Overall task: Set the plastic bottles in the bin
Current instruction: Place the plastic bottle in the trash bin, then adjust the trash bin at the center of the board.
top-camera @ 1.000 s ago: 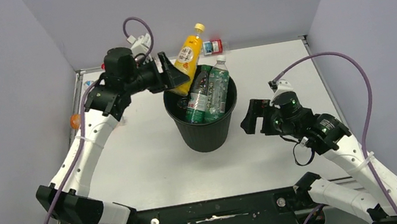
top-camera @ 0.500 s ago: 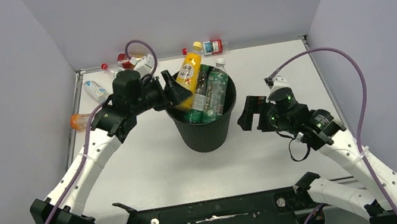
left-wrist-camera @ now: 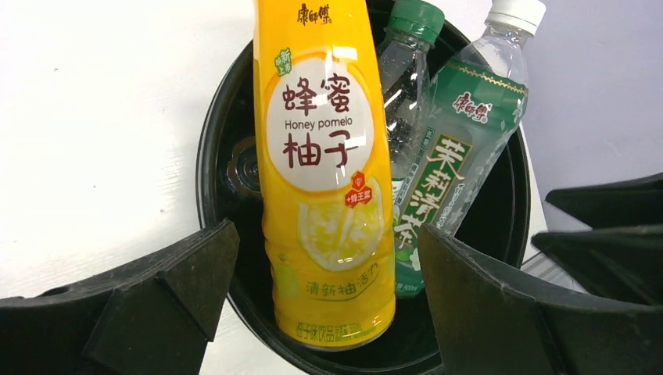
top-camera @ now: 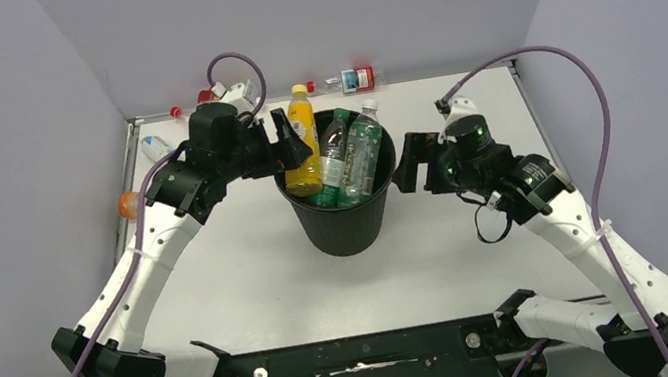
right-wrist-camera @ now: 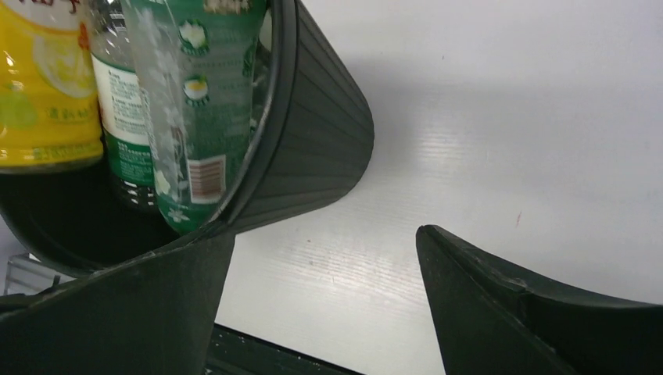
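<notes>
The black bin (top-camera: 347, 229) stands mid-table. In it a yellow bottle (top-camera: 304, 143) stands upright, beside two clear green-label bottles (top-camera: 350, 154). My left gripper (top-camera: 288, 141) is open at the bin's left rim. In the left wrist view the yellow bottle (left-wrist-camera: 324, 156) stands between the spread fingers of that gripper (left-wrist-camera: 328, 230), with gaps on both sides, inside the bin (left-wrist-camera: 205, 156). My right gripper (top-camera: 405, 165) is open and empty just right of the bin. The right wrist view shows this gripper (right-wrist-camera: 324, 232) over bare table beside the bin's wall (right-wrist-camera: 313, 141).
A red-label bottle (top-camera: 351, 78) lies at the back wall. More bottles lie at the back left: a red-capped one (top-camera: 203, 96), a blue-white one (top-camera: 153, 146) and an orange one (top-camera: 125, 203) at the left edge, partly hidden by the left arm.
The yellow bottle went from tilted above the rim, held by my left gripper, to upright inside the bin with the jaws apart. My right gripper moved up and closer to the bin.
</notes>
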Motion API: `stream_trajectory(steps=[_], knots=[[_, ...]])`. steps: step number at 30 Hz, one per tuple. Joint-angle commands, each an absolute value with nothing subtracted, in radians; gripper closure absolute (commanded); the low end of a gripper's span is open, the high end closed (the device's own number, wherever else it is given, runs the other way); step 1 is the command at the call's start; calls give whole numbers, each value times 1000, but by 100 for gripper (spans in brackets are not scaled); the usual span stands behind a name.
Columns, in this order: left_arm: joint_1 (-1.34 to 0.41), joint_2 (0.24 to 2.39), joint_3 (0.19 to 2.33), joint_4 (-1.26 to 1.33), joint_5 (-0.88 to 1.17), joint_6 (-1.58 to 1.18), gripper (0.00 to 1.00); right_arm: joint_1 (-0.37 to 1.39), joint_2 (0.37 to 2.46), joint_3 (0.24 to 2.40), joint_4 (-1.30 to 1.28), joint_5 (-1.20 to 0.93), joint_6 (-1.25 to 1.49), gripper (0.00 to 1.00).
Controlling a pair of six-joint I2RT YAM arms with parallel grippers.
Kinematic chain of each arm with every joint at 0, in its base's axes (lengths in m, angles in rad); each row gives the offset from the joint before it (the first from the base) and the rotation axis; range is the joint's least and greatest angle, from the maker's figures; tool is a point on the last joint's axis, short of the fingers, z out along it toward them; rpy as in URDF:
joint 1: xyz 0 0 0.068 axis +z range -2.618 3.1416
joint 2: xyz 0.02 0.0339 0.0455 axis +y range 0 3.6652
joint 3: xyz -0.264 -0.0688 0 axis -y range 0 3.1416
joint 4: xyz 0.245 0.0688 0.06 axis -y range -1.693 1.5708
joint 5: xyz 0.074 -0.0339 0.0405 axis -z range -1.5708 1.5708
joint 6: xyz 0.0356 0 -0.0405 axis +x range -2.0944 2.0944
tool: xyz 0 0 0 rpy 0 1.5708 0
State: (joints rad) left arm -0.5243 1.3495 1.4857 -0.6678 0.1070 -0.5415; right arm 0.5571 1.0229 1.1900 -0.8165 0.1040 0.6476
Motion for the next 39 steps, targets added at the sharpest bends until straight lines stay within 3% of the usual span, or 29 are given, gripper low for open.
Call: stream_trajectory(steps=[1,4,9,11,22,31,39], knots=[[-528,1298,1492,-700,42,-512,13,503,1101,1316,-808,85,561,14],[-526,1286,1480,-717,-12,-497,17,452,1162,1376,-813,57,522,21],[-528,1303,1444,-721,-20,-467,30,415,1262,1449,-798,25,483,22],[-533,1309,1435,-730,-28,-463,31,413,1301,1465,-789,9,475,23],[-527,1267,1452,-759,-72,-422,30,416,1324,1471,-773,-28,468,27],[-508,1259,1528,-807,-119,-405,20,435,1293,1490,-776,-38,479,28],[-441,1259,1472,-772,-70,-403,19,468,1258,1496,-753,-25,489,29]])
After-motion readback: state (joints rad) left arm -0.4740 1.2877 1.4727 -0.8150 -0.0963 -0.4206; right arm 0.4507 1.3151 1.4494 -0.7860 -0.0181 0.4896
